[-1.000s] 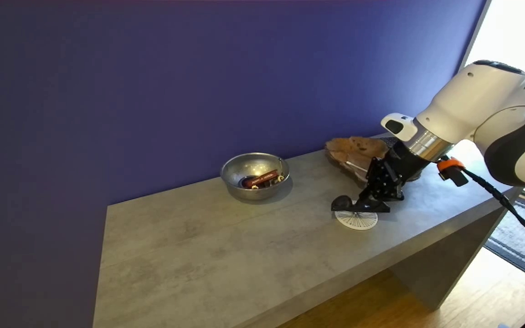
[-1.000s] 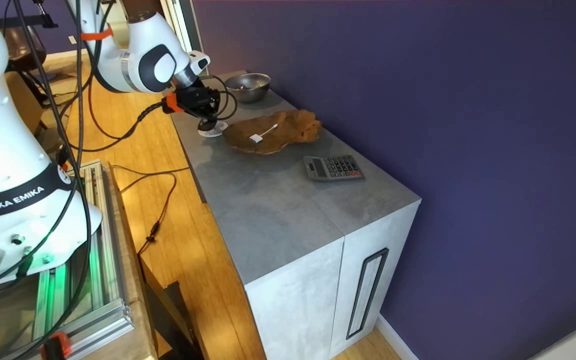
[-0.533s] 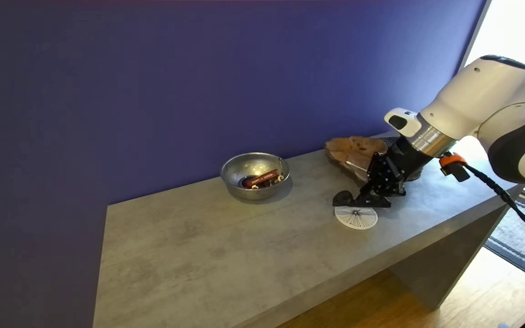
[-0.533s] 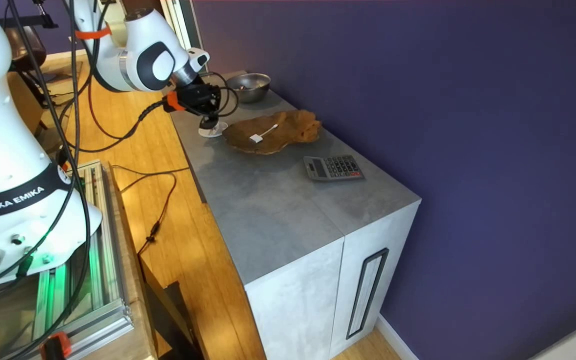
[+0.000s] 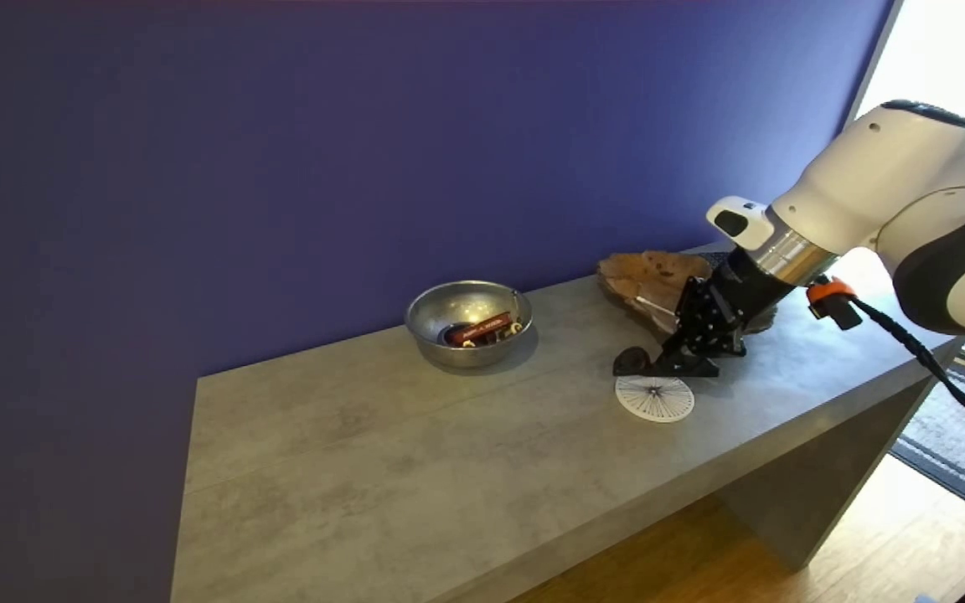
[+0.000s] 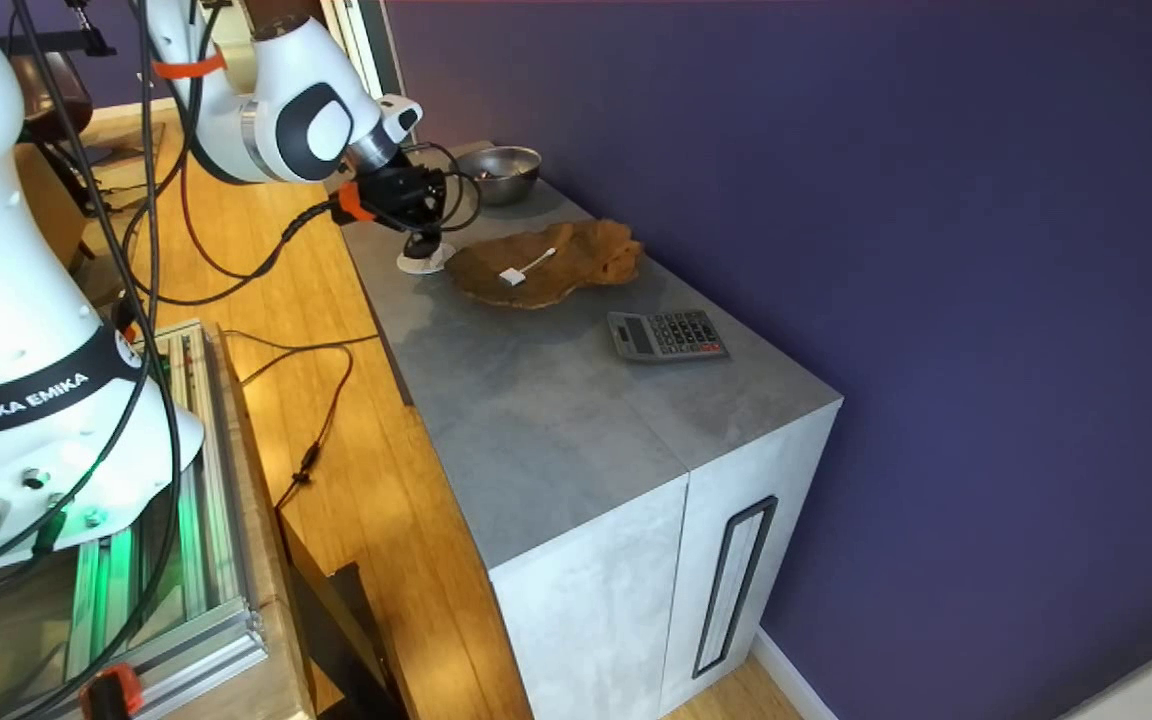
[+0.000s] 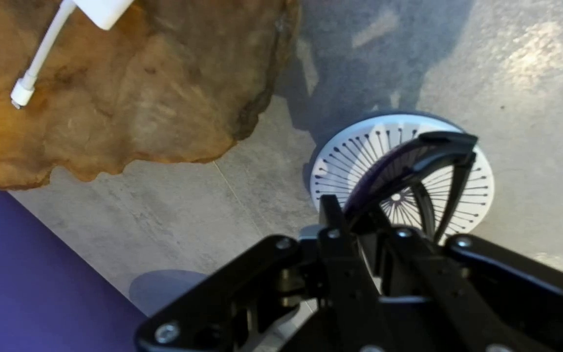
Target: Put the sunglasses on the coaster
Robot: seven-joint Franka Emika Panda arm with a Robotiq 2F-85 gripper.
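Metal bowl (image 5: 467, 358) shiny, wood dish (image 7: 164, 107) w/ rough edge, sunglasses (image 7: 408, 178) glossy plast., coaster (image 5: 655, 404) smooth, tabletop (image 5: 382, 469) mostly matt.

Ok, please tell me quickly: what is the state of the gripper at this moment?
Gripper: closed, holding the sunglasses over the coaster; whether they touch it cannot be told.

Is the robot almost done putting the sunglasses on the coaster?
Nearly, it seems. Done: the sunglasses are picked up, gripped by the end effector. In hand: placing them; the coaster shows behind them in the wrist view, but I can't tell if they touch. Left: probably letting go, since the end effector is closed on them.
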